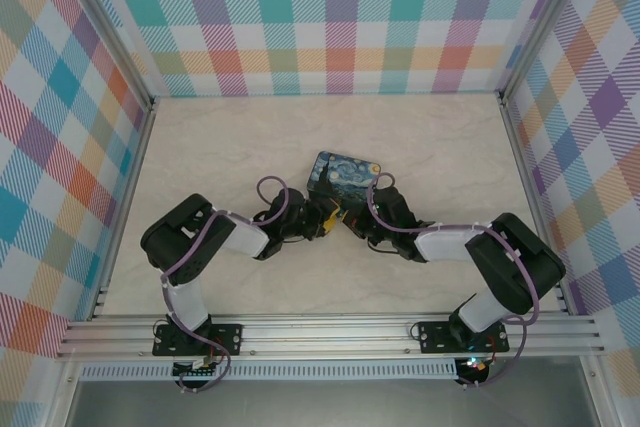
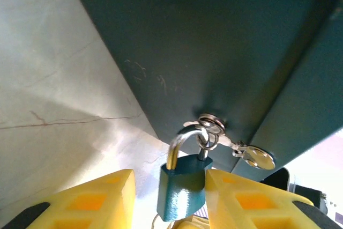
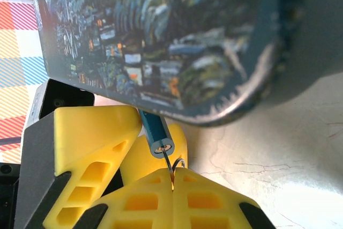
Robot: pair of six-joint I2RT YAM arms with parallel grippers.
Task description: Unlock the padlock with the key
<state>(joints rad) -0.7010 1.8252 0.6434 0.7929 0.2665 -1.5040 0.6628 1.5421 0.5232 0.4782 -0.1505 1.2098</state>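
Observation:
The small blue-teal padlock (image 2: 182, 189) hangs by its metal shackle (image 2: 177, 143) from a ring on the dark tin (image 2: 203, 41). My left gripper (image 2: 170, 176) is part open around the padlock's body; one yellow finger (image 2: 241, 197) presses its side, and a small gap shows at the other tip (image 2: 102, 199). In the right wrist view the padlock's underside (image 3: 161, 144) faces me. The thin key (image 3: 170, 165) runs from its keyhole into my right gripper (image 3: 172, 179), which is shut on the key. From above, both grippers (image 1: 318, 219) (image 1: 352, 219) meet in front of the tin (image 1: 345, 175).
A second silver key (image 2: 258, 158) dangles from the ring beside the shackle. The painted Starry Night tin (image 3: 161, 36) hangs close over the right fingers. Pale marble tabletop (image 1: 230, 147) stretches around it, ringed by checked walls (image 1: 60, 147) and an aluminium rail (image 1: 330, 332) at the near edge.

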